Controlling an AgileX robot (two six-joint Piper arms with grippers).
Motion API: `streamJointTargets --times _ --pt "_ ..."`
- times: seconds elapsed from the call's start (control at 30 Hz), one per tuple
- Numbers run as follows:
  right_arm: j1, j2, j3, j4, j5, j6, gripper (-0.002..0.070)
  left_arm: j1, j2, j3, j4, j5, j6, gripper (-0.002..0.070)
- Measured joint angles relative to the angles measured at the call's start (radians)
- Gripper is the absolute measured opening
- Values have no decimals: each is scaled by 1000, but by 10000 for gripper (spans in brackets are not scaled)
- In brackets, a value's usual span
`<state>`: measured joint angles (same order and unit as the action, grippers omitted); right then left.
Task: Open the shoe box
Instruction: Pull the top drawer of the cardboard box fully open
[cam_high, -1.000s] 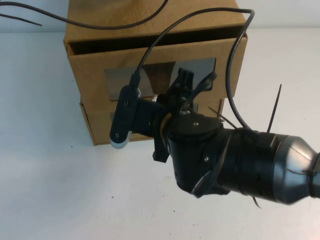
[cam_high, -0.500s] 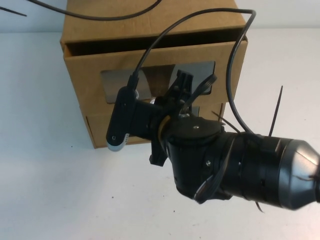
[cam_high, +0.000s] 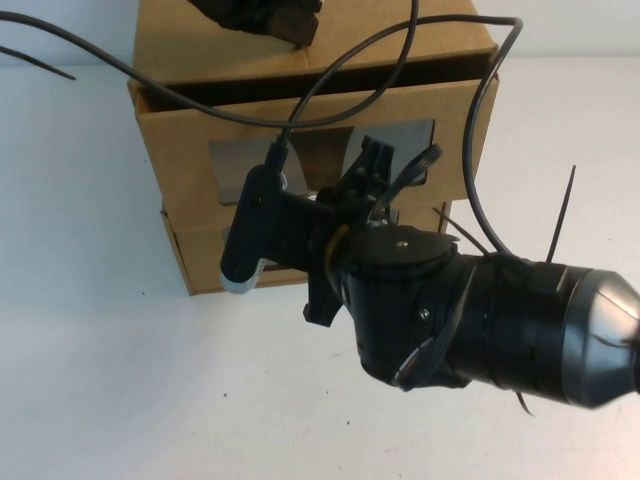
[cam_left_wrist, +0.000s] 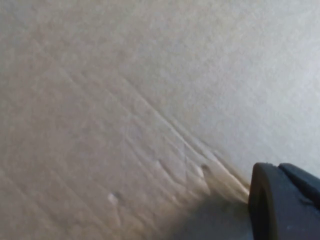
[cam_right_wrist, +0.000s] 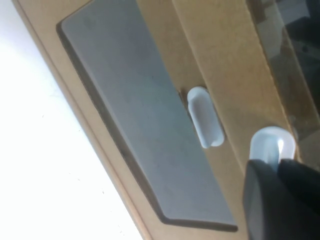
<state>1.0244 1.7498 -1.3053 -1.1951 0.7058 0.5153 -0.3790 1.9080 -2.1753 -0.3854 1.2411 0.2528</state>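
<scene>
Newly arrived, the left gripper (cam_high: 262, 15), cut off at the far edge, sits atop the brown cardboard shoe box (cam_high: 190, 150) mid-table, state unreadable. Right gripper (cam_high: 372, 160), pinched together, touches a white plastic tab (cam_right_wrist: 270, 142) by its grey window (cam_high: 235, 165); contents hidden.

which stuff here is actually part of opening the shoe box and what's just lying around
Part of the job:
- shoe box
- its white handle
- right gripper, at the box front, fingers shut on that handle
- left gripper, on the box top

Just lying about:
- black cables
- white table
</scene>
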Motion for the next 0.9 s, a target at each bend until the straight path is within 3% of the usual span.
streamJointTargets --times 0.47,0.9 --pt "52 -4 0 39 86 -34 6 0 30 -2 4 -10 0 -6" --pt "117 -117 2 273 179 -167 -1 0 32 -2 -2 -16 0 -6"
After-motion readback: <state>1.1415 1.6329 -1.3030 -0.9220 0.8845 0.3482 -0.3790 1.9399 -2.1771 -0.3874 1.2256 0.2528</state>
